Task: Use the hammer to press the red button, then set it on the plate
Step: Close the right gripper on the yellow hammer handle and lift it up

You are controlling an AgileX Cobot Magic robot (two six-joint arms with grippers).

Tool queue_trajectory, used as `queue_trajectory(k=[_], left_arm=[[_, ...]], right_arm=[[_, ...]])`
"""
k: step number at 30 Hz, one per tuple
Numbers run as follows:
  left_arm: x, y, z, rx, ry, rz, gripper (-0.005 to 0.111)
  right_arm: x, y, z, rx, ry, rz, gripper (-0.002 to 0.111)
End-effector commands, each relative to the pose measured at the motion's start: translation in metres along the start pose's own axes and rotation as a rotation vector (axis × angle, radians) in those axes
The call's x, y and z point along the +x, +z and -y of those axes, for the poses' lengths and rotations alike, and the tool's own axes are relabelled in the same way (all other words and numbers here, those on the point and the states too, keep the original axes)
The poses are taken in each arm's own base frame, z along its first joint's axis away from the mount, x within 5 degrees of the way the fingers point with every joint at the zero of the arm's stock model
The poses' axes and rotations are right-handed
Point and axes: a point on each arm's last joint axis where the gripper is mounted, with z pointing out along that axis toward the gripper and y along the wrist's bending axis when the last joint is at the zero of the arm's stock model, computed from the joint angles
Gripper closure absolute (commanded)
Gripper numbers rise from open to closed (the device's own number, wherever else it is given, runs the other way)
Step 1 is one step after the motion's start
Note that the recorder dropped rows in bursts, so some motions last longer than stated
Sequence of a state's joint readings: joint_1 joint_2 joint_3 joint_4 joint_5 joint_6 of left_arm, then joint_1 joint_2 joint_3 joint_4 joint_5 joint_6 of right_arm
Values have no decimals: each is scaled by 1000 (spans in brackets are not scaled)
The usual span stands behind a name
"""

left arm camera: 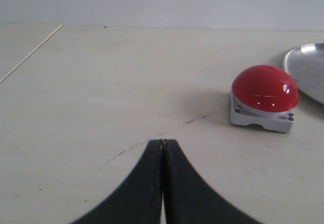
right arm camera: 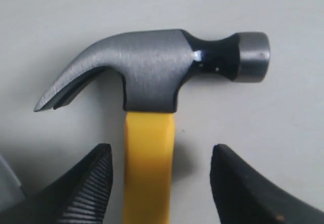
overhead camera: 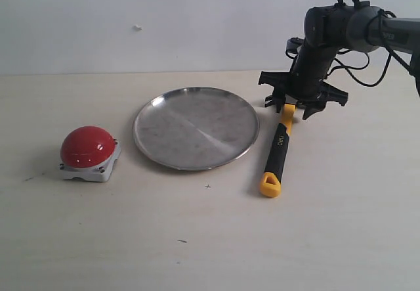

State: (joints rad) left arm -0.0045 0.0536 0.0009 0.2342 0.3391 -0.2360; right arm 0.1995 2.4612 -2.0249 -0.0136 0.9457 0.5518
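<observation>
Straddling the yellow shaft of the small claw hammer w/ dark metal head, black rubber sleeve & yellow looped end, my right gripper has its jaws apart, one ribbed finger on each side. Neither touches the shaft, as far as the wrist view shows. Hammer lies flat on the pale table, just beside the right rim of the round shallow silver metal plate, head under my gripper.

My left gripper has its jaws pressed together on nothing, well above the table near the glossy red dome button on its square white base. Button sits left of the plate, apart from it.

Progress, by my read: basically zero. Hammer not gripped, button not pressed, plate bare. Left to do: clamp the shaft, lift, carry past the plate to the button, press w/ the head, then set the hammer on the plate.
</observation>
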Motion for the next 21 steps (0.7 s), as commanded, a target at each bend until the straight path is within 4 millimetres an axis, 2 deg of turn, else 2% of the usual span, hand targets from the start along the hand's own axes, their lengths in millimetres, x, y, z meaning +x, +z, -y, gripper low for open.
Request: queue_trajectory(k=[1, 10, 12, 17, 21], left_arm=[[-1, -1, 0, -3, -6, 16, 107], [-1, -1, 0, -3, -6, 16, 107], [-1, -1, 0, -3, -6, 16, 107], [-1, -1, 0, -3, -6, 16, 107], [-1, -1, 0, -3, -6, 16, 107]], right_arm=[[-2, 0, 0, 4, -6, 12, 54], [4, 28, 1, 14, 8, -43, 55], [4, 29, 1, 15, 2, -45, 62], [4, 29, 2, 19, -53, -42, 108], [2, 24, 0, 6, -52, -32, 108]])
